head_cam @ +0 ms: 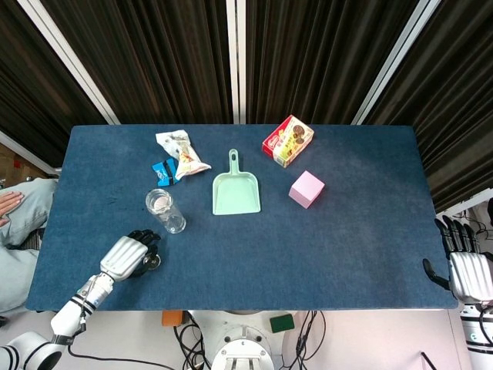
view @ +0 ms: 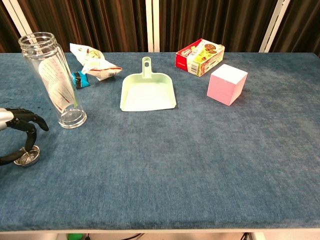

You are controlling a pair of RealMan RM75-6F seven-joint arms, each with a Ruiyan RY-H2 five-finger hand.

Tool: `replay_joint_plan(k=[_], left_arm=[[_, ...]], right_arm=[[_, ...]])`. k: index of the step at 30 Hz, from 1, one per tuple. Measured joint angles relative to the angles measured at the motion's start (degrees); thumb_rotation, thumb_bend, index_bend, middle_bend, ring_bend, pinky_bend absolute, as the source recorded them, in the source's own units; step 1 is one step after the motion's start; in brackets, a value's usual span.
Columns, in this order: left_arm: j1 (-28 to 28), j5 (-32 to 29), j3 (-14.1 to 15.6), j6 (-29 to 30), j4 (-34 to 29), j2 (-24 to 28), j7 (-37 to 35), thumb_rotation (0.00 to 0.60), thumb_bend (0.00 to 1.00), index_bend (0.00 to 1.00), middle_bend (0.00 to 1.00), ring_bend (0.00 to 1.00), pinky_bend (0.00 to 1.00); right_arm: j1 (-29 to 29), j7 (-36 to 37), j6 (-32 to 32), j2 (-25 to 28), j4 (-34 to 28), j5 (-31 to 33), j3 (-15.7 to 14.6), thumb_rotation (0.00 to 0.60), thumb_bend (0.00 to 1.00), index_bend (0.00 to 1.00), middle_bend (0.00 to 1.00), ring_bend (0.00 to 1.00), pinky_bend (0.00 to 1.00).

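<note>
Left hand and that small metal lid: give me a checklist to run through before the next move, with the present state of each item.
1. Left hand over the metal lid, fingers curled down around it: ok.
2. Lid actually pinched and off the table: cannot tell; it looks to rest on the cloth.
3. Glass jar upright, mouth open, apart from the hand: ok.
4. Way between lid and jar free of other things: ok; the green dustpan and snack bag lie farther off.
5. Right hand off the table's edge, holding nothing: ok.
</note>
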Motion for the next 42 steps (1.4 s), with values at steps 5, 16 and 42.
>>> replay_joint_plan(k=[5,16,42], left_arm=[[0.1,0.2,0.0,0.6,0.0,0.1,-0.4,0.600,0.43,0.57,0.25,0.18,0.26],[1.3,0.8,0.1,3.6,-1.3,1.3,-0.7,0.600,0.43,0.62,0.25,0.18,0.27],[-2.1,-4.7,-12.4,9.0,-23.6,29.3,-5.7,0.600,0.43,0.66,0.23,0.17,0.28]], right_arm=[[0.1,-0.2,-0.3,-0.1,-0.1,0.0,0.0,0.600,0.33,0.00,0.00,0.00,0.00],[0.0,0.4,-0.1,-0.1,0.2,0.1,0.0,0.600,0.33,0.00,0.00,0.00,0.00],[0.4,1.5,1.0,-0.4,0.7,-1.0,0.2,0.600,0.33,0.00,0.00,0.00,0.00]])
